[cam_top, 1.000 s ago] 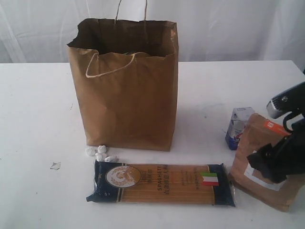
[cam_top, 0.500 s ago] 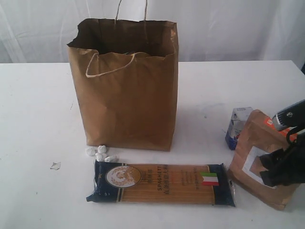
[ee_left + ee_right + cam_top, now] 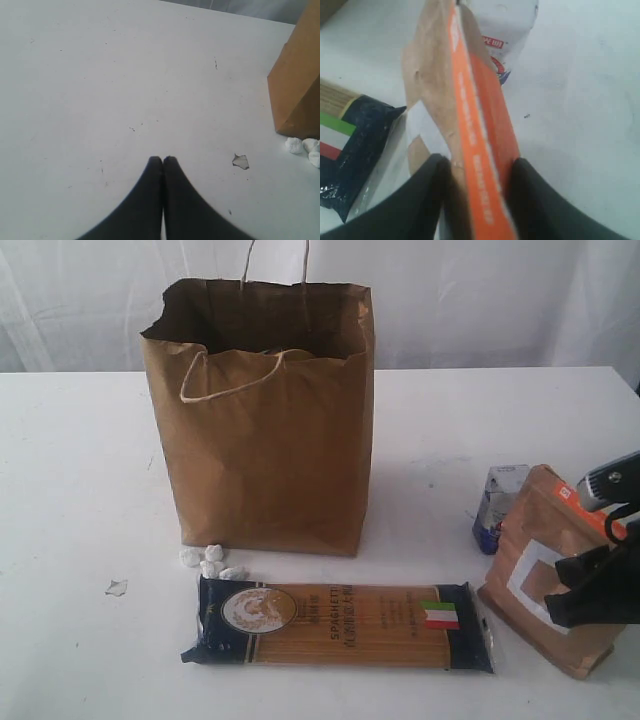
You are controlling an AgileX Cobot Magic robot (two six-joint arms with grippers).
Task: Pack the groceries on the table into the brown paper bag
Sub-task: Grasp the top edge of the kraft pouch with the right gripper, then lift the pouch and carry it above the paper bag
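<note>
The tall brown paper bag (image 3: 265,430) stands open at the middle of the white table (image 3: 80,500). In front of it lies the dark spaghetti packet (image 3: 335,622). At the right the orange-labelled brown pouch (image 3: 540,570) stands tilted, with the small blue-white carton (image 3: 497,502) behind it. My right gripper (image 3: 600,585) is at the pouch's top; in the right wrist view its two fingers are on both sides of the pouch's orange edge (image 3: 470,100), gripper (image 3: 479,162) still closing on it. My left gripper (image 3: 163,160) is shut and empty over bare table, left of the bag (image 3: 300,85).
Small white pebble-like bits (image 3: 212,560) lie at the bag's front left corner, and a torn scrap (image 3: 117,587) lies further left. The spaghetti packet's end (image 3: 350,145) is close beside the pouch. A white curtain hangs behind the table.
My right gripper has dropped lower onto the pouch and its fingers are closing on the top edge. The pouch has tipped, showing its white square. The left gripper has stayed still.
</note>
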